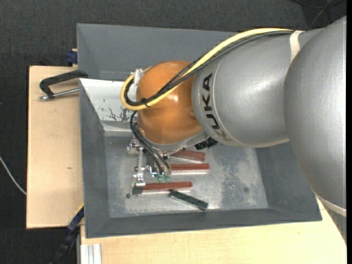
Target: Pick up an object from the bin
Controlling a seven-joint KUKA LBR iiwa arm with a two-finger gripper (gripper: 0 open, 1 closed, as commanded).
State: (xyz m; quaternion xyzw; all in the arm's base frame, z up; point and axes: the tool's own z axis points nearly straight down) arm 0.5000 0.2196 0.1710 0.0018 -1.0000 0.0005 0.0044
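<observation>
Three reddish-brown flat bars point(187, 168) can be counted in the one grey metal bin point(242, 186), all of the same kind. There is one dark green strip point(188, 199), a single piece. That makes four loose things in all

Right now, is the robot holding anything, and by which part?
Cannot tell. The gripper is down at the left end of a reddish-brown stick.

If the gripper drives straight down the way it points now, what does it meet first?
Probably the left end of the frontmost reddish-brown bar, lying directly under the gripper. Depth is unclear, so it might miss and reach the bin floor beside it.
</observation>
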